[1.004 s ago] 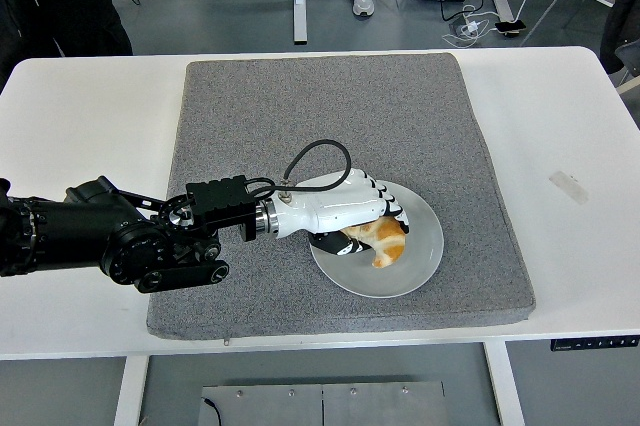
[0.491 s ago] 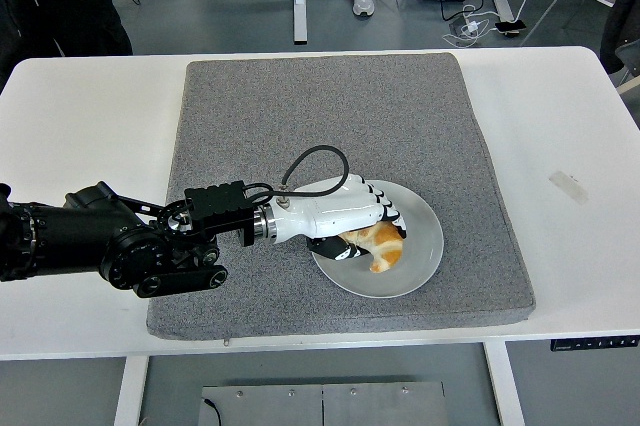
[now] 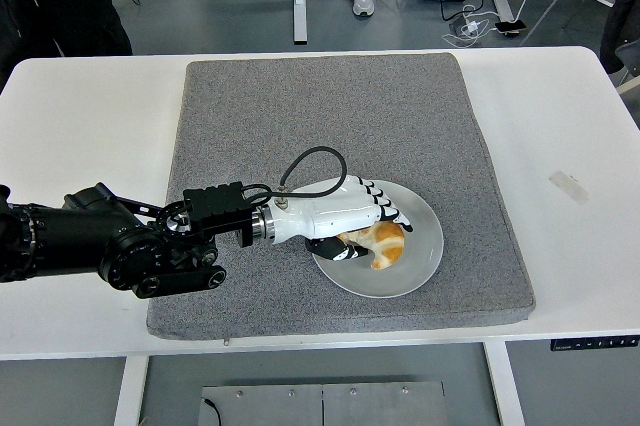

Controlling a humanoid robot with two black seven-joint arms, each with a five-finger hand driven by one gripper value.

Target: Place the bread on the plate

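Note:
A golden-brown piece of bread [image 3: 386,248] lies on the round grey plate [image 3: 425,246], which sits on the grey mat at its front right. My left hand [image 3: 368,231], white with black fingertips, reaches over the plate's left half from the left. Its fingers curl over the top of the bread and the thumb sits under its left end, so the hand is still closed on it. The hand hides the bread's left part. My right arm is out of view.
The grey mat [image 3: 330,116] covers the middle of the white table [image 3: 560,116]. A small strip of tape [image 3: 569,185] lies on the table at the right. People's legs and table legs stand beyond the far edge.
My left hand has sunk slightly and shifted a little to the left over the plate. The bread has settled lower on the plate with it.

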